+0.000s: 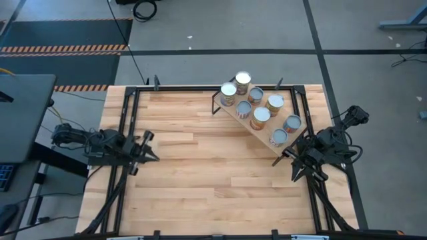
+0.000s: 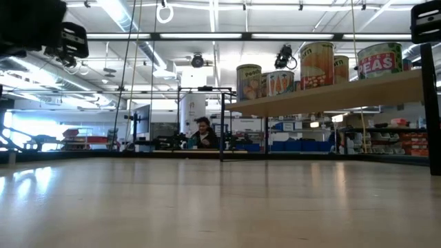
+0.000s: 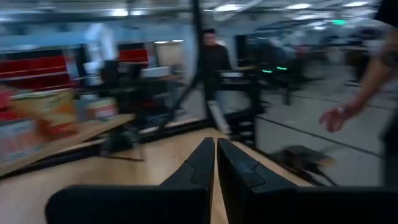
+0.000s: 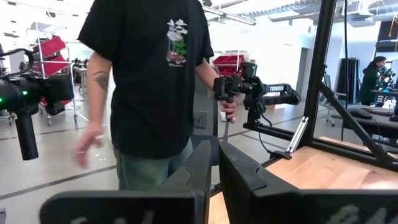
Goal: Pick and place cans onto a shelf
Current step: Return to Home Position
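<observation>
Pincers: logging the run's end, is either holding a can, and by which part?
Nothing is held. The left pincer and right pincer are shut and empty; the cans stand on the shelf.

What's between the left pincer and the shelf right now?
Nothing but bare tabletop, per the high view: left pincer sits at the table's left edge, shelf with cans at far right. Right pincer waits beside it.

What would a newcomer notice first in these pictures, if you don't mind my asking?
The angled wooden shelf at the far right of the table, crowded with cans, stands out first. The left gripper and right gripper rest shut and empty at opposite table edges. In the right wrist view, a person in a black T-shirt stands just beyond the table.
</observation>
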`<state>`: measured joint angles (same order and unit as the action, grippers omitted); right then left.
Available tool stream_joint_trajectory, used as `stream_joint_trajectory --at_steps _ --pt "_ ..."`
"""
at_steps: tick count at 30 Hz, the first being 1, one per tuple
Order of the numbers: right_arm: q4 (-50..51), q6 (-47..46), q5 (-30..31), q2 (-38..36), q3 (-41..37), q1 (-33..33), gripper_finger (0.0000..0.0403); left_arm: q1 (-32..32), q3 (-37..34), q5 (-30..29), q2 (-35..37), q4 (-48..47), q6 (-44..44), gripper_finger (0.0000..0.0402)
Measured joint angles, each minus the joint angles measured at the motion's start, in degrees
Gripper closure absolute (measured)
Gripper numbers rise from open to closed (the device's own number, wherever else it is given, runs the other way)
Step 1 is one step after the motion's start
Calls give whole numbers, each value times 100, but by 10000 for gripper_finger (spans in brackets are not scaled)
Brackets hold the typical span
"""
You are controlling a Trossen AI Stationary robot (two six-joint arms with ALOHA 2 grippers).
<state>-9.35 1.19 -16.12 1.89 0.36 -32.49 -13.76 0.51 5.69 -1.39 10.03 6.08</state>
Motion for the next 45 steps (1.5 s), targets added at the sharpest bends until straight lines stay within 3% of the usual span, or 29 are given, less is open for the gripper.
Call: stream_joint_trajectory --at_steps 4,10,45 --pt "1 0 2 -1 0 0 365 10 0 439 -7 78 132 377" --pt "-1 0 1 -2 0 0 365 147 -2 423 -9 -103 539 377" --pt "-1 0 -2 -2 0 0 365 144 -9 425 -9 -88 462 377"
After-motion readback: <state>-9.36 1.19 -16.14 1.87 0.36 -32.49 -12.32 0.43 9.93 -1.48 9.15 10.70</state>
